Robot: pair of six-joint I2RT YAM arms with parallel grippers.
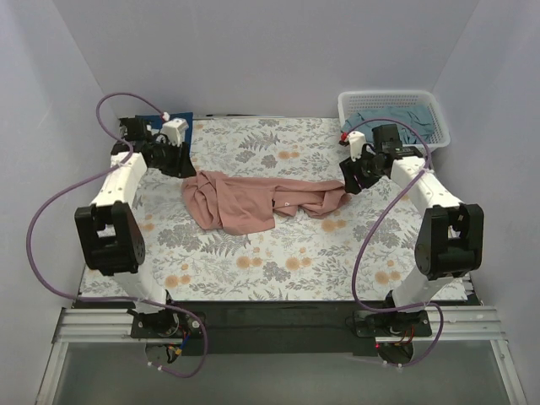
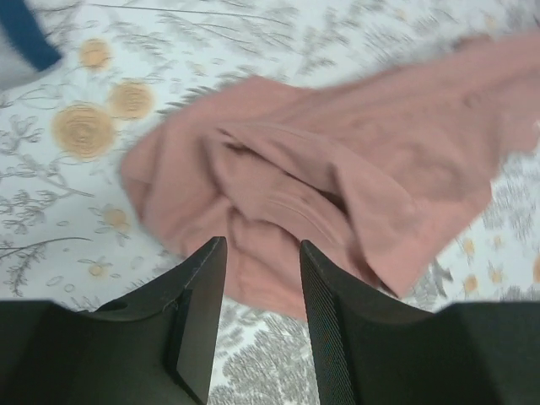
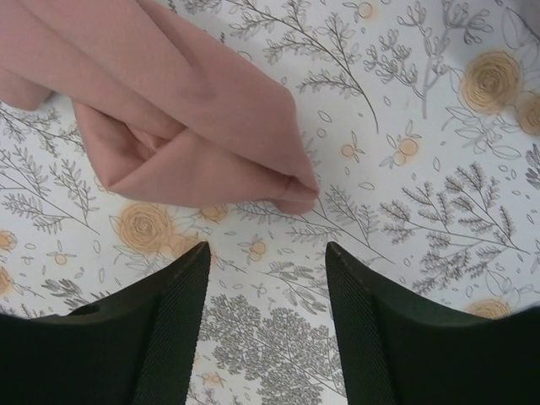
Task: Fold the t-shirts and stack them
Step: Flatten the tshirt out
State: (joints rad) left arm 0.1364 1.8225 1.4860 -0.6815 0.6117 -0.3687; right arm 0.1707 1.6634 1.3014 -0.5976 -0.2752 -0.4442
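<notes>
Layout: dusty-pink t-shirt lies crumpled on the worktop between your hands; left hand, fingers apart, over its left edge; right hand, fingers apart, just beside its right tip.

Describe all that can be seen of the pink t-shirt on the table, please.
The pink t-shirt is soft, dusty-pink cloth. It lies crumpled and unfolded on the floral table cloth, about mid-table. It stretches sideways: a broad, bunched mass on the left narrows to a folded, hemmed end on the right. Deep creases and overlapping layers hide its shape, and no print shows. The left gripper and right gripper hang open near its two ends; neither holds it.
</notes>
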